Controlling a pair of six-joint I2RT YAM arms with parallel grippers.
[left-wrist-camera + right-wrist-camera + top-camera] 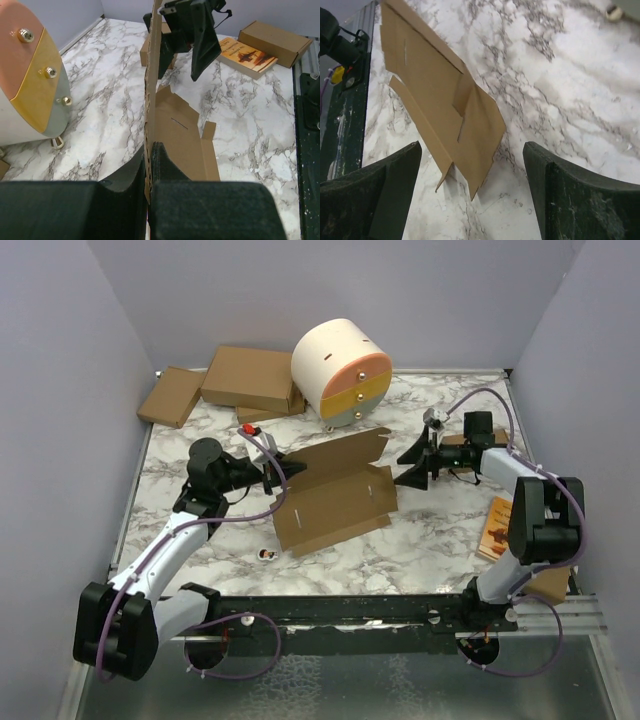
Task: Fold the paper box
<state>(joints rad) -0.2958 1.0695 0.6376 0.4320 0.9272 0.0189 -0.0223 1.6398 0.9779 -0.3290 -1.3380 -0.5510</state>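
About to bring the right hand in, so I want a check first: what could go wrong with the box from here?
The left hand pinches the box only by its thin edge, so a push could make it slip or crease. The right hand is open and off the box; closing may catch the small loose tab instead of the panel.

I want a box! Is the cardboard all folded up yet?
Partly: the paper box has one panel standing, pinched by the left gripper; the rest hangs tilted.
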